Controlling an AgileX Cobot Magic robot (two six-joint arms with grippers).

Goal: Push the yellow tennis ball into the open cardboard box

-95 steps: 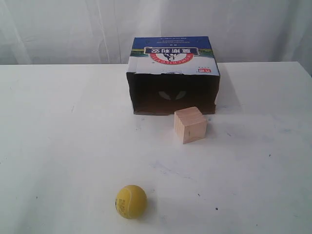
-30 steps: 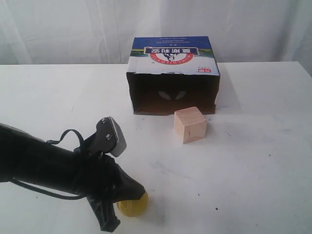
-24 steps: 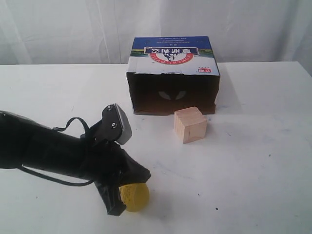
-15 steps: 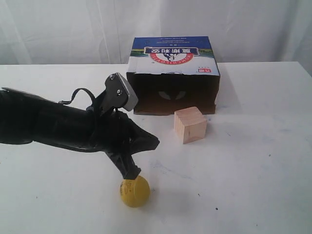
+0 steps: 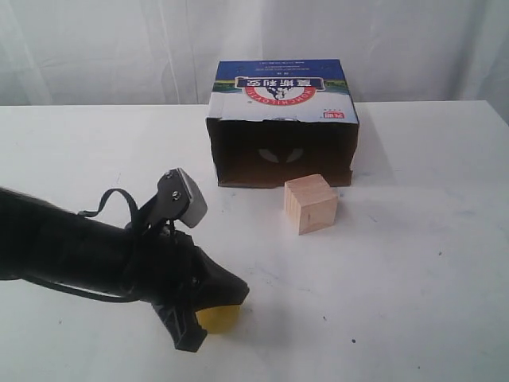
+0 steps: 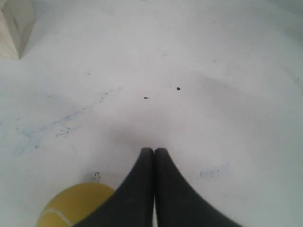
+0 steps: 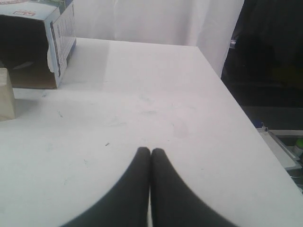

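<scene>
The yellow tennis ball lies near the table's front edge, mostly covered by my left gripper, which is shut and empty just above it. In the left wrist view the ball shows beside and partly under the shut fingers, short of the gripper tips. The open cardboard box lies at the back centre, its dark opening facing the front. My right gripper is shut on nothing over bare table, with the box off to one side. It does not show in the exterior view.
A pale wooden cube stands just in front of the box opening's right part, between ball and box; it also shows as the cube and the cube. The table edge drops to a dark floor.
My left arm came in from the left, nudged the ball slightly right and farther back, lifted, and has now dropped back low over the ball. Box and cube have not moved.
</scene>
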